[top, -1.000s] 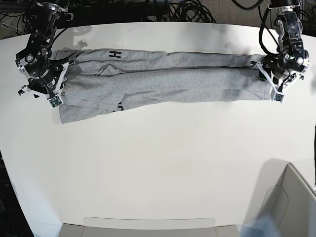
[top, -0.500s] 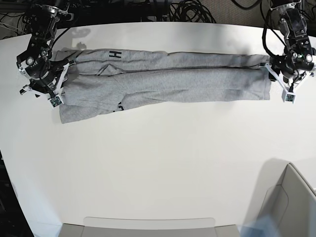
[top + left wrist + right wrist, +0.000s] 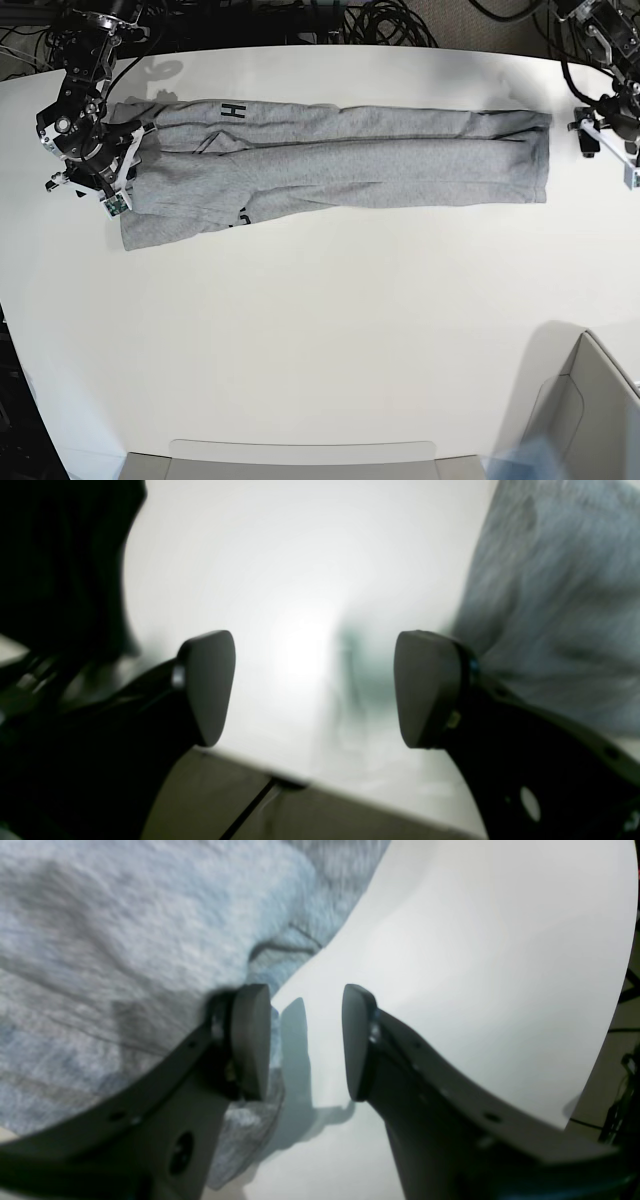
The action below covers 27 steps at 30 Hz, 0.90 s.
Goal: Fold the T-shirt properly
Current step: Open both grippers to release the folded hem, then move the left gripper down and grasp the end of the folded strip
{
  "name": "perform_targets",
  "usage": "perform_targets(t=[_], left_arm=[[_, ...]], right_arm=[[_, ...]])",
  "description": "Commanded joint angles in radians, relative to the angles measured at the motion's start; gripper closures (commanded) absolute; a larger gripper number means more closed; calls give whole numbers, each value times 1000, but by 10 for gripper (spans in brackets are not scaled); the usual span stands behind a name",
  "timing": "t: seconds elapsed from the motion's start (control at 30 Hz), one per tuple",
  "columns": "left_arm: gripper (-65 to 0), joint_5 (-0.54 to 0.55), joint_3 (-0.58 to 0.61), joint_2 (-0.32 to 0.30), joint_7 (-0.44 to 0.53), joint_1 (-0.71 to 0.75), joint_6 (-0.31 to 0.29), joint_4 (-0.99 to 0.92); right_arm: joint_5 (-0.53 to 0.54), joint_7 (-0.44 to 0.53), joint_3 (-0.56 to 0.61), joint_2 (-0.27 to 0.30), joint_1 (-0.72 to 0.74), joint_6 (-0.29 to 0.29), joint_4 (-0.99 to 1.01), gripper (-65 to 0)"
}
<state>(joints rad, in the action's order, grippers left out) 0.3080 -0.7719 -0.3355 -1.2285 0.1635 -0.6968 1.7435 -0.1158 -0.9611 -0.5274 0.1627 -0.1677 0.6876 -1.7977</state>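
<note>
Your T-shirt [image 3: 340, 160] lies flat on the white table [image 3: 330, 330], folded into a long grey band across the far side, with a black "H" showing near its upper edge towards your right arm's end and a wider flap of cloth hanging down at that same end. In the left wrist view the grey cloth [image 3: 555, 595] sits off to the outer side of one finger, behind it, with nothing but bare table between the two pads, so your left gripper [image 3: 315, 690] stands wide and holds nothing; from the base view that gripper [image 3: 612, 135] is just beyond the shirt's squared-off end, apart from it. Your right gripper [image 3: 306, 1042] has its jaws parted to a middling gap with bare table showing between them; one pad [image 3: 250, 1040] rests against or over the edge of the cloth [image 3: 125, 965], the other pad is over clear table, and no fabric is pinched between them. From the base view you see that gripper [image 3: 110, 170] sitting at the sleeve end of the shirt, over its edge. You also have a pale box [image 3: 585, 420] at the near corner of the table on your left arm's side and a tangle of black cables [image 3: 380, 20] beyond the far edge
</note>
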Motion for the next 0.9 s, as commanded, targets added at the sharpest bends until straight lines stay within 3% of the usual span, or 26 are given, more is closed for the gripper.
perform_targets(t=[0.0, 0.3, 0.7, 0.87], left_arm=[[-490, 9, 2, -12, 2, -6, -1, -21], [-490, 9, 21, 0, -136, -138, -1, -193], [-488, 4, 29, 20, -127, -175, -1, -262], [-455, 6, 25, 16, -141, -177, -1, -256]], right_arm=[[3, 15, -1, 11, 13, 11, -17, -239], [3, 15, -1, 11, 6, 11, -17, -239], [3, 15, -1, 11, 0, 11, -17, -239], [3, 15, -1, 11, 1, 11, -17, -239]])
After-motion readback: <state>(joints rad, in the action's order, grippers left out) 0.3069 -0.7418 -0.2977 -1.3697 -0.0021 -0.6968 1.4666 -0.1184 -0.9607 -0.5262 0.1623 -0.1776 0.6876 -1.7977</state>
